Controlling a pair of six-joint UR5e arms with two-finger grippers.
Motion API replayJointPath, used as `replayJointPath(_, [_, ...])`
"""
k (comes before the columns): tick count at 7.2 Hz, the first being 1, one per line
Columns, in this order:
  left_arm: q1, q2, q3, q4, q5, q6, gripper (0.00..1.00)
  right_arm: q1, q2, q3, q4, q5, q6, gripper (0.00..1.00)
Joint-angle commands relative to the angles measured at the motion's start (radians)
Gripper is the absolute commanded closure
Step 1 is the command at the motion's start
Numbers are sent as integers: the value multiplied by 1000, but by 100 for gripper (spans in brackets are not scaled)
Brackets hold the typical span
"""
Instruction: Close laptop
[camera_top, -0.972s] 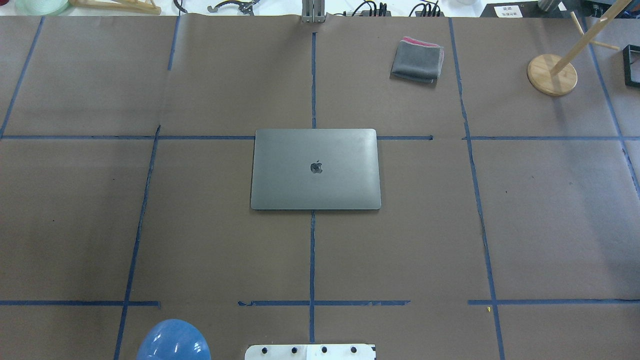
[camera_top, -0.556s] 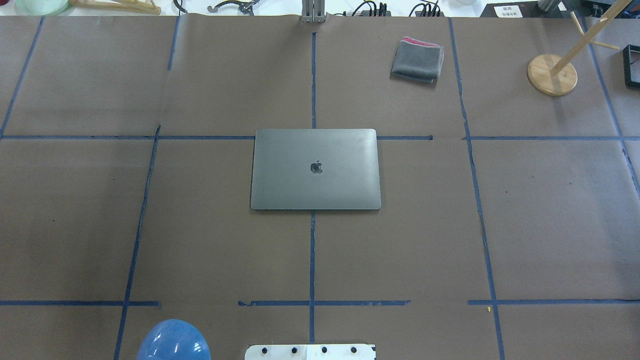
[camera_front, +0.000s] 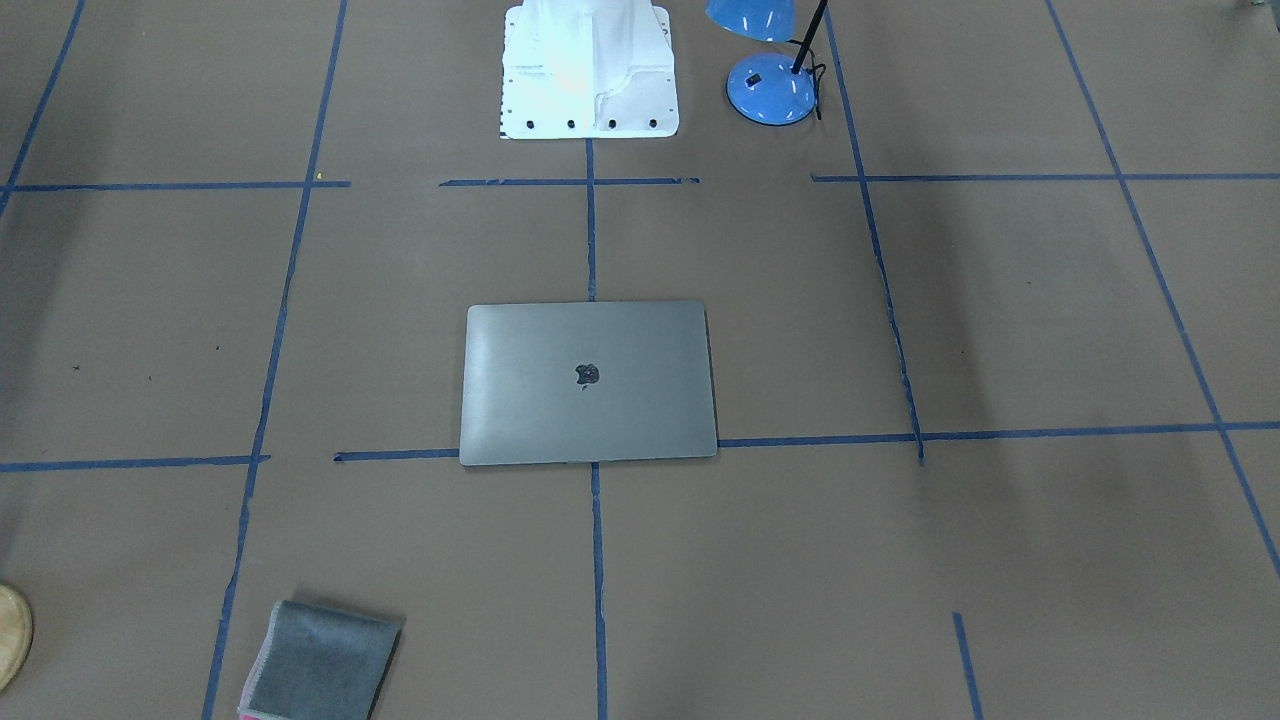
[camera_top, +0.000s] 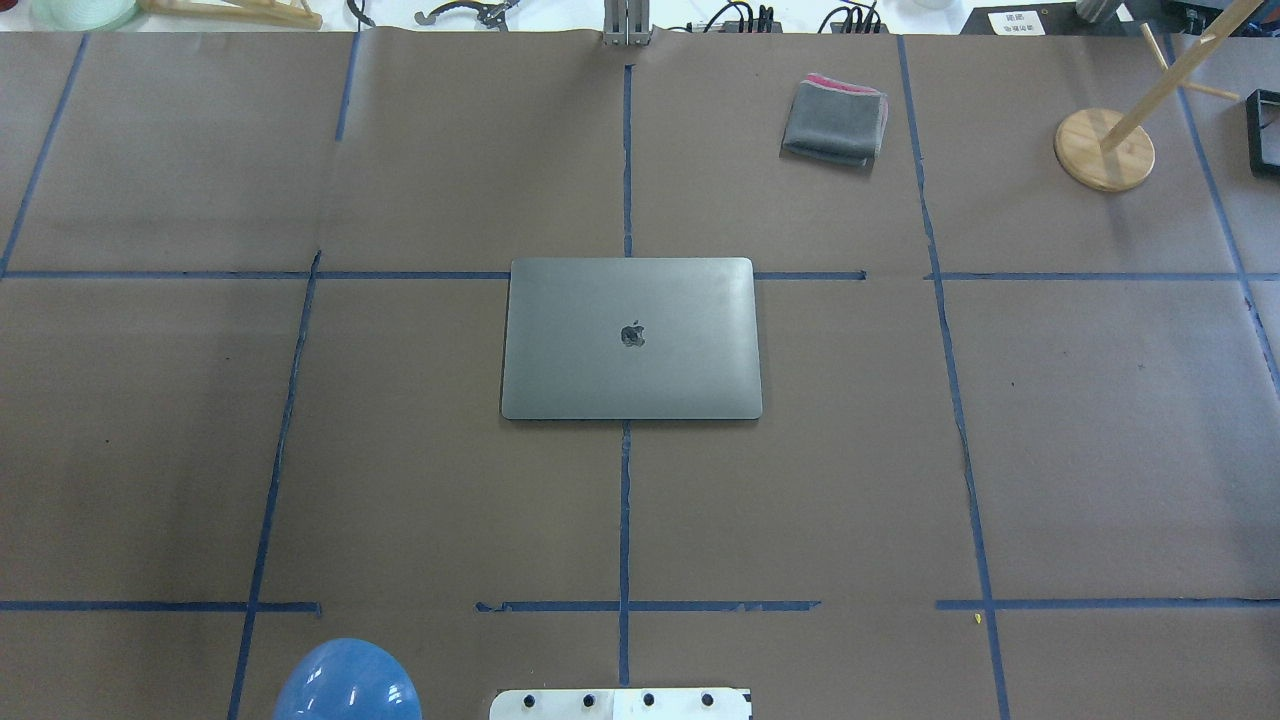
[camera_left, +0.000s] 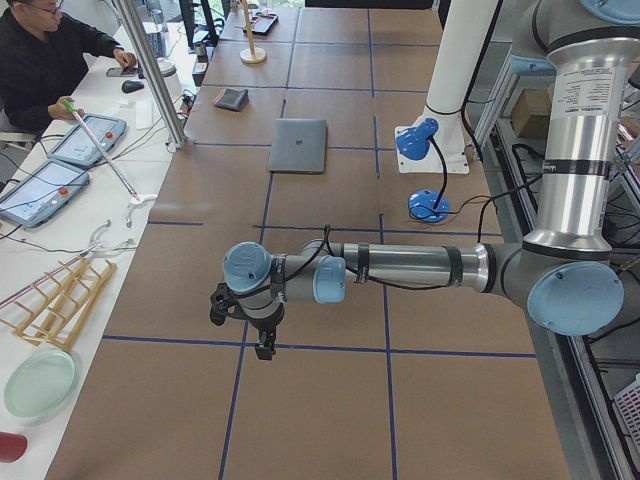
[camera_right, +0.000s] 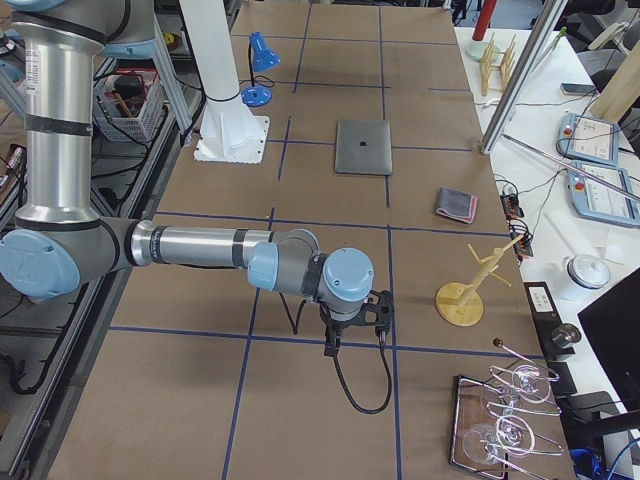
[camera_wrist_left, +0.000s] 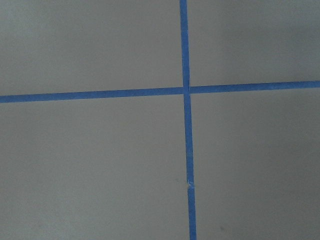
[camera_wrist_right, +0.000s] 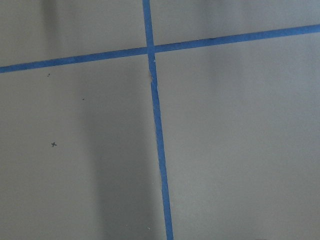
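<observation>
The space-grey laptop (camera_top: 630, 340) lies flat in the middle of the table with its lid down and the dark apple logo facing up. It also shows in the front view (camera_front: 588, 383) and in both side views (camera_left: 298, 145) (camera_right: 362, 147). My left gripper (camera_left: 243, 330) hangs over the table far out toward the left end, well away from the laptop. My right gripper (camera_right: 357, 335) hangs far out toward the right end. Each shows only in a side view, and each is open. Both wrist views show only brown paper and blue tape.
A folded grey cloth (camera_top: 835, 120) lies at the far right of the laptop. A wooden peg stand (camera_top: 1104, 150) stands further right. A blue desk lamp (camera_front: 770, 85) stands by the white robot base (camera_front: 588, 70). An operator sits at the side bench.
</observation>
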Motion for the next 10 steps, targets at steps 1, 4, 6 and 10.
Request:
replayJointPath(1, [-26, 5, -18, -2, -20, 0, 0, 0, 1, 3, 0, 0, 5, 1])
replayJointPath(4, [-35, 40, -64, 0, -21, -2, 0, 5, 2, 5, 0, 0, 6, 1])
replayJointPath(6, [-37, 48, -71, 1, -21, -2, 0, 5, 10, 3, 0, 0, 6, 1])
replayJointPath(10, [-37, 48, -70, 1, -19, -2, 0, 9, 11, 6, 0, 2, 8, 1])
